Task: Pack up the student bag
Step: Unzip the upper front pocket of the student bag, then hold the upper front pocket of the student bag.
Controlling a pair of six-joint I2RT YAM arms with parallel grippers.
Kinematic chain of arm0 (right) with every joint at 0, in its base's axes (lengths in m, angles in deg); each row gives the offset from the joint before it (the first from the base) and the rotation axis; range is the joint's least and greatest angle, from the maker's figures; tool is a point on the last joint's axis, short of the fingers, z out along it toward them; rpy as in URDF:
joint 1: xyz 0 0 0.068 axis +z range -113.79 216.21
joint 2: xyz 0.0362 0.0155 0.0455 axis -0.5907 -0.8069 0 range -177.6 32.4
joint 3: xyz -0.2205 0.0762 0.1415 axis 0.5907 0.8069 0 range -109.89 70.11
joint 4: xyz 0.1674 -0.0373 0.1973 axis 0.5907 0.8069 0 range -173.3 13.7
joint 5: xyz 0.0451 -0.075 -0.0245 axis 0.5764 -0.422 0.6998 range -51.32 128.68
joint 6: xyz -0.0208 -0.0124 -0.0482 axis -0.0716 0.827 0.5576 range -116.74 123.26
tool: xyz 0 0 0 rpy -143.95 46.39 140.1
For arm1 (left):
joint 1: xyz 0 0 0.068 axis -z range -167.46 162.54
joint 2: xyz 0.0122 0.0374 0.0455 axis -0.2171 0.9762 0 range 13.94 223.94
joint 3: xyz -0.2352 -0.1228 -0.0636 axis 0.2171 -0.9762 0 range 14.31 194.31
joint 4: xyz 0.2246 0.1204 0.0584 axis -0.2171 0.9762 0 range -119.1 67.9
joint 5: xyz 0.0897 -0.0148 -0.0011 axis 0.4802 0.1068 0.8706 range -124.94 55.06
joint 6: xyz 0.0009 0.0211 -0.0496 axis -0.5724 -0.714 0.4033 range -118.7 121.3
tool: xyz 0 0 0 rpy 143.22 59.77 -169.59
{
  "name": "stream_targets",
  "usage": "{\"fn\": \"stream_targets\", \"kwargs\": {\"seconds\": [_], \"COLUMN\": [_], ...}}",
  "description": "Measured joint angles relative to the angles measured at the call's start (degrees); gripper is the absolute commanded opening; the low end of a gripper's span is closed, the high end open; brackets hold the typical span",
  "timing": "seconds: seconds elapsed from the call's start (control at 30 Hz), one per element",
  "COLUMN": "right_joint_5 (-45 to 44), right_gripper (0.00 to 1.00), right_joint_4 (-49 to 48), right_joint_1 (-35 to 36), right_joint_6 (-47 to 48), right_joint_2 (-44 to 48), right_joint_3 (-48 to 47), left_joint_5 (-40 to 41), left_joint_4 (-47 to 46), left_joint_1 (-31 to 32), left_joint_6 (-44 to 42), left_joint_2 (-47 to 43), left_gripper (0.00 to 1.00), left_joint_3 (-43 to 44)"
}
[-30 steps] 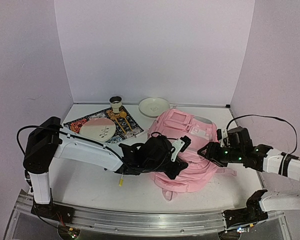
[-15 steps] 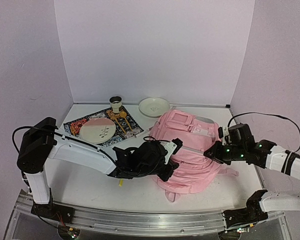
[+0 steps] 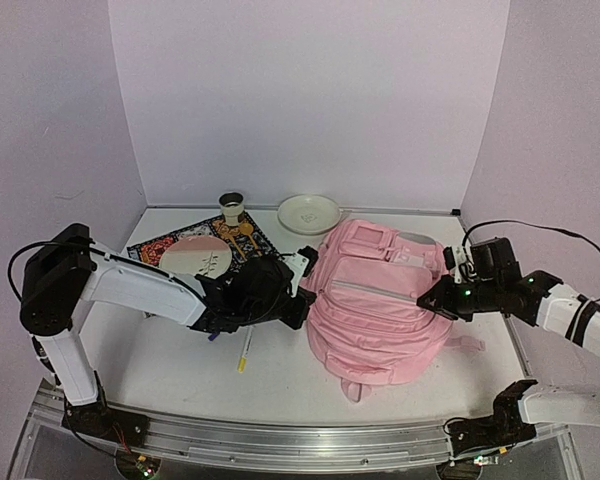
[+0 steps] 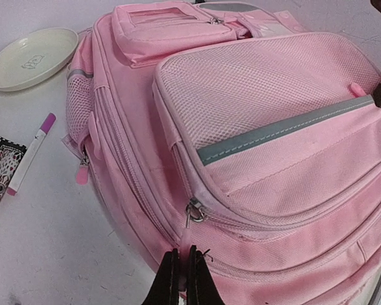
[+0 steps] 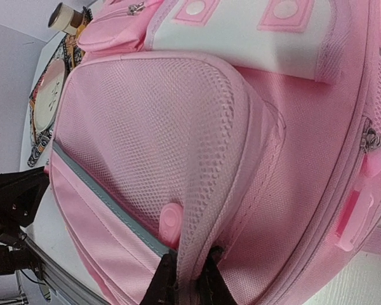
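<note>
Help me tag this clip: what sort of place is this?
Probably a robot lab booth: lilac walls box in a white table, and a metal rail carries the left arm and right arm.

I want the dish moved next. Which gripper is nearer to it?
Left. The left gripper is at the bag's left edge, just in front of the dish; the right gripper is on the bag's right side, farther off.
</note>
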Motion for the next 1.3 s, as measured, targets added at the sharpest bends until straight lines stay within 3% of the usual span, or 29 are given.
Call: {"fn": "stream_targets", "kwargs": {"seconds": [0.13, 0.3, 0.43, 0.63, 0.93, 1.1, 1.3], "right_joint_5": [1.0, 1.1, 0.1, -9.7, -26.0, -30.3, -32.4], "right_gripper": [0.06, 0.24, 0.44, 0.6, 0.65, 0.65, 0.62], "right_joint_4": [0.2, 1.0, 2.5, 5.3, 8.6, 7.9, 6.3], "right_joint_1": [-0.5, -1.0, -0.9, 6.8, 22.4, 30.3, 34.0], "right_joint_6": [1.3, 3.6, 6.3, 9.7, 16.8, 24.5, 31.0], "right_joint_2": [-1.5, -4.4, -4.7, -6.5, -15.5, -24.5, -31.5], "right_joint_3": [-1.0, -2.9, -4.7, -11.0, -19.8, -25.2, -28.9], "left_joint_5": [-1.1, -3.7, -4.6, -5.7, -8.9, -10.5, -12.4], "left_joint_4": [-1.0, -1.8, -2.5, -2.5, -2.5, -2.5, -2.5], "left_joint_1": [-1.2, -2.8, -3.7, -5.0, -5.6, -5.8, -6.1], "left_joint_6": [-1.9, -3.3, -3.4, -2.6, -0.4, 0.4, 1.2], "left_joint_2": [0.9, 3.9, 4.2, 4.3, 4.3, 4.3, 4.3], "left_gripper": [0.0, 0.0, 0.0, 0.0, 0.0, 0.0, 0.0], "left_joint_3": [0.3, 1.7, 1.7, 1.7, 1.7, 1.7, 1.7]}}
